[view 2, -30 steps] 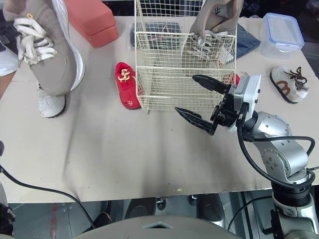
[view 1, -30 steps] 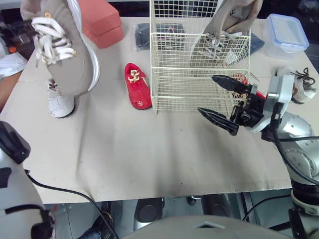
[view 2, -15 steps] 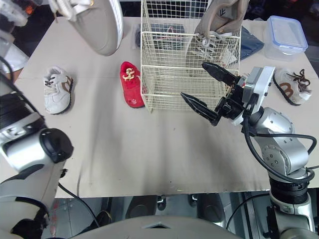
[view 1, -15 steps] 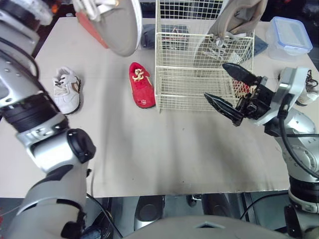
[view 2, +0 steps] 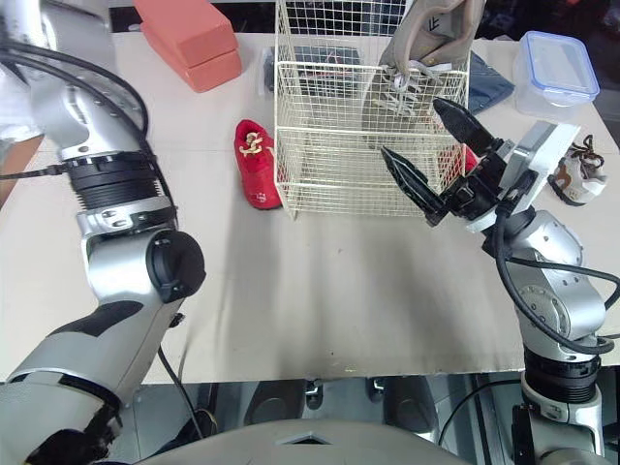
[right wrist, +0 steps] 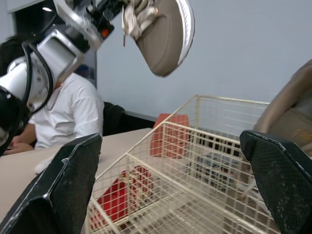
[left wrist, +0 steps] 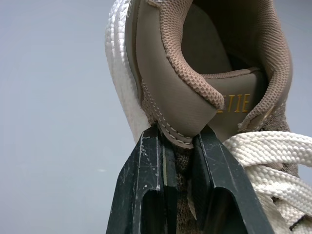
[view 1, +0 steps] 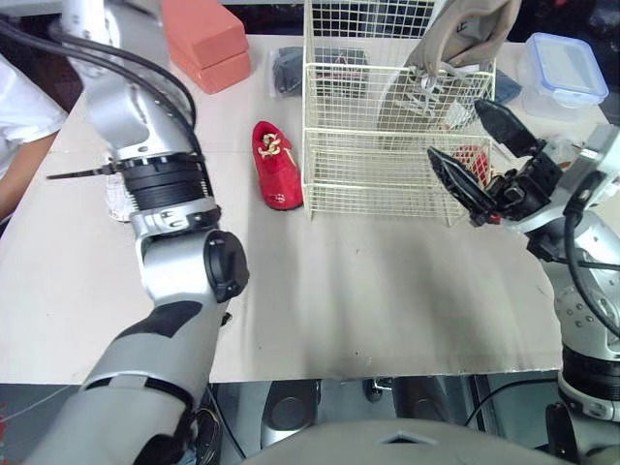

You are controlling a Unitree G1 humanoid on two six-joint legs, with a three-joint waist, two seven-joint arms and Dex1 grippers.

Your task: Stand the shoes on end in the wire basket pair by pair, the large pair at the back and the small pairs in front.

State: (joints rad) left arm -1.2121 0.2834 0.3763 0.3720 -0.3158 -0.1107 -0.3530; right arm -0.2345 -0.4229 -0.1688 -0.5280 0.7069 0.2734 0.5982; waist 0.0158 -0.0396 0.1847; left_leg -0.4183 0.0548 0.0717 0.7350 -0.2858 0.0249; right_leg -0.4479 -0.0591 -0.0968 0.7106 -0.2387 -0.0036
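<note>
Sneaker (left wrist: 195, 63) side clamped in left pincer (left wrist: 178, 141), gold lettering (left wrist: 239, 103) inside, perhaps "ETIE"

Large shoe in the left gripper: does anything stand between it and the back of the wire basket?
Nothing visible. The large shoe, pinched by the left gripper, hangs higher than the open-topped wire basket. Its partner stands at the back right; the back left looks free. The open right gripper is outside the front.

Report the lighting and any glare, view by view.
Head views: even light on the table, no glare. Left wrist view: the tan shoe in the left gripper is evenly lit. Right wrist view: a ceiling lamp glows; the right gripper looks dark against the wall.
</note>
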